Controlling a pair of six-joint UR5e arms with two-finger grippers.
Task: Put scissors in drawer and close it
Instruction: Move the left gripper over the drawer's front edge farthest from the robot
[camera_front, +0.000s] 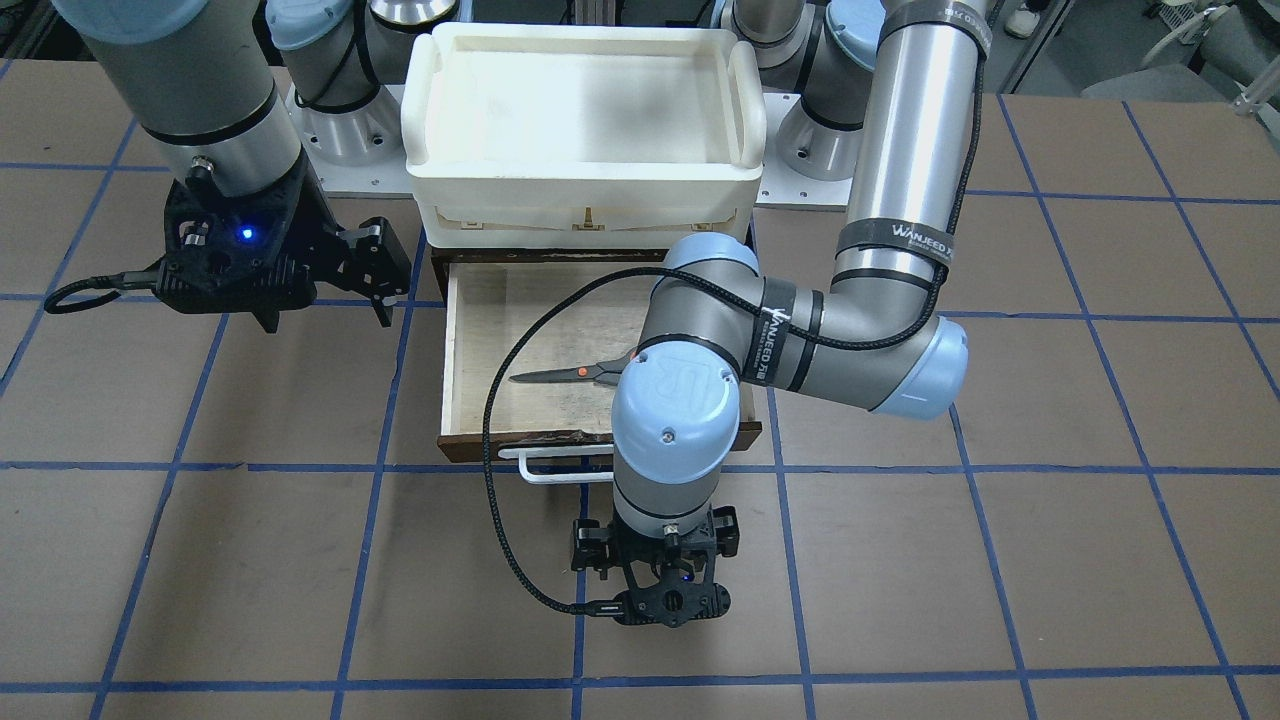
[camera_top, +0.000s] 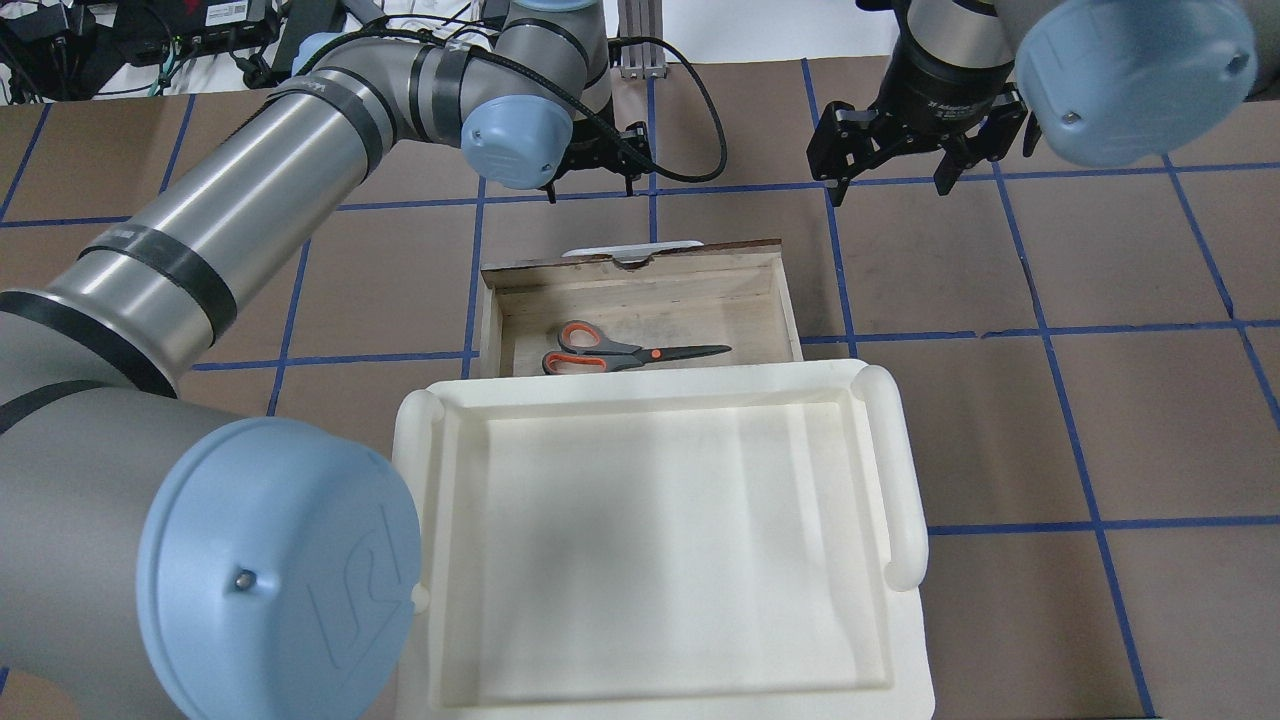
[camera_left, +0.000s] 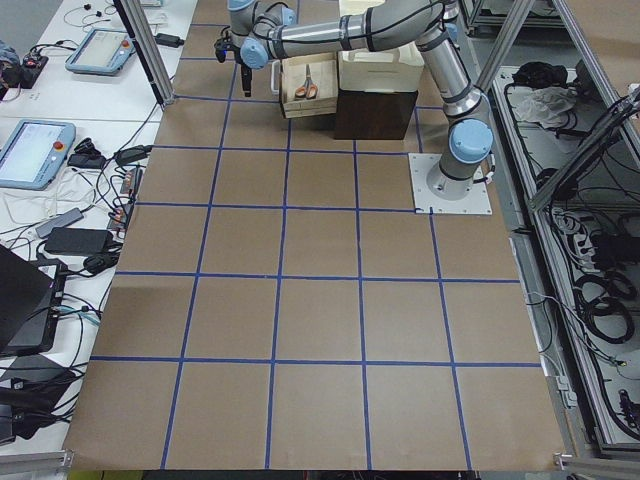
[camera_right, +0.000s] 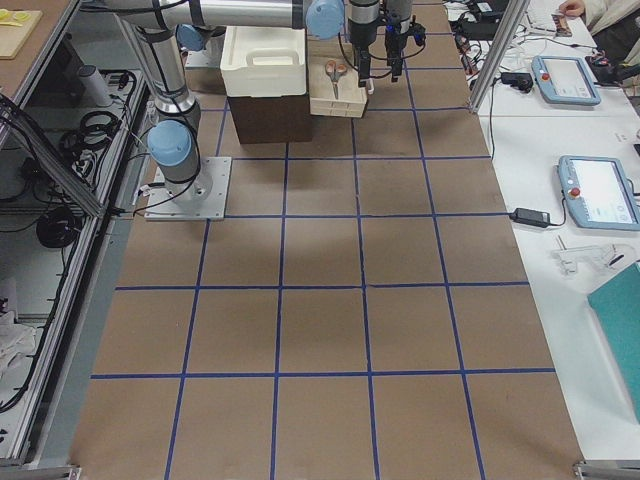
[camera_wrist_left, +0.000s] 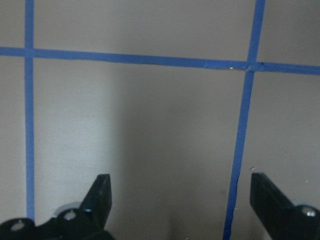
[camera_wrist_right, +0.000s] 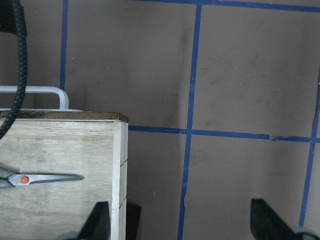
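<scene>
Orange-and-grey-handled steel scissors lay inside the open dark-brown wooden drawer. Rigid, light-sliding, I judged: push its white bar handle. My left gripper hovered at twelve o'clock, right gripper at two, both spread, empty.

Lighting even and bright, from overhead. A faint soft shadow lies on the tabletop below the left claw, whose fingers are blurred in the soft wrist view. A grey patch of shade sits inside the white tray. Sheen streaks the left arm along its metal tube.
</scene>
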